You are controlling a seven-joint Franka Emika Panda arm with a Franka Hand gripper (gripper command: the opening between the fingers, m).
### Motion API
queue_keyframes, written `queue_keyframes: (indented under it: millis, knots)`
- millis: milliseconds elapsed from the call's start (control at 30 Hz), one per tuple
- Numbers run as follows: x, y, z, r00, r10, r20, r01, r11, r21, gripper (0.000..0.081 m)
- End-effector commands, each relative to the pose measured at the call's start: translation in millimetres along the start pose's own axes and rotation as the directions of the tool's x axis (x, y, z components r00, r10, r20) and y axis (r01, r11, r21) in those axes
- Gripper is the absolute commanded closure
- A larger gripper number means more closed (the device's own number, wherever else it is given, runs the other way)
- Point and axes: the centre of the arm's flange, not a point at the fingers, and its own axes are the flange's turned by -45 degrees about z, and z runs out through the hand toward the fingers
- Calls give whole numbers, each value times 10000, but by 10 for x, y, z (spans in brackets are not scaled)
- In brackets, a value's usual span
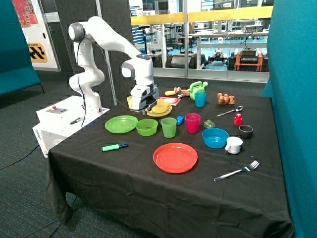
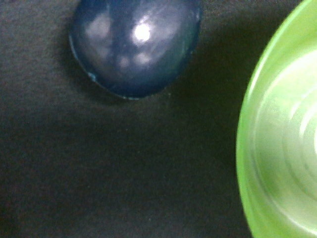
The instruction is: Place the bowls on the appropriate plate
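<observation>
The yellow bowl (image 1: pixel 160 106) rests on a yellow plate (image 1: pixel 166 113) towards the back of the table. My gripper (image 1: pixel 145 105) hangs low right beside that bowl, at the plate's edge nearest the robot base. The lime green bowl (image 1: pixel 146 127) stands on the black cloth between the green plate (image 1: pixel 121 124) and a green cup (image 1: pixel 169 127). The wrist view shows only black cloth, a small glossy blue object (image 2: pixel 134 44) and a lime green rim (image 2: pixel 277 144); whether that rim is the cup or the bowl I cannot tell.
A red plate (image 1: pixel 175 157) lies near the front. A pink cup (image 1: pixel 192 122), blue bowl (image 1: pixel 215 138), white cup (image 1: pixel 234 145), small black bowl (image 1: pixel 245 131), fork (image 1: pixel 237 171), spoon (image 1: pixel 230 111), green marker (image 1: pixel 114 147), blue cup (image 1: pixel 200 99) and toys surround it.
</observation>
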Motion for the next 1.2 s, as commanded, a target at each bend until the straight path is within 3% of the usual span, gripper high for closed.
queue_keyframes:
  millis: [0,833,1167]
  knots:
    - [48,45,99,10000,-10,-5,10,10000,13,463]
    - [196,-95,310,9987,-509,-6,509,9987,13,461]
    - [208,-107,379,9995,-315,-5,315,9995,13,466]
